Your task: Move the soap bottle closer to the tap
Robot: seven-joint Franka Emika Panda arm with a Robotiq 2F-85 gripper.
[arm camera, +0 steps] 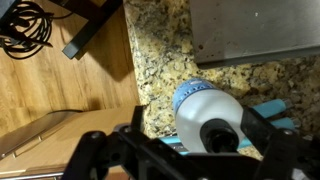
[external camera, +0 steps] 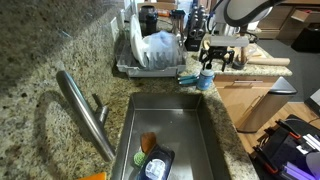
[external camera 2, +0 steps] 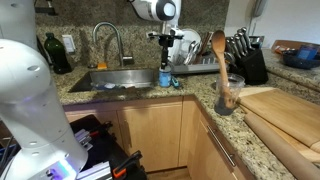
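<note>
The soap bottle [external camera: 206, 79] is a small white and blue pump bottle, upright on the granite counter at the sink's corner near the counter edge; it also shows in an exterior view [external camera 2: 165, 76]. In the wrist view I look down on its white collar and dark pump head [arm camera: 205, 118]. My gripper [arm camera: 200, 135] is open, with a finger on each side of the bottle and small gaps showing; in both exterior views it hangs just above the bottle [external camera: 220, 55] [external camera 2: 165, 50]. The steel tap [external camera: 85, 108] [external camera 2: 110, 38] stands across the sink.
A tool with two teal handles lies beside the bottle. A dish rack [external camera: 125, 62] with white dishes stands behind it. The sink [external camera: 205, 130] holds a sponge and small items. Nearby are a knife block [external camera 2: 247, 60], a spoon holder [external camera 2: 228, 95] and cutting boards [external camera 2: 285, 110].
</note>
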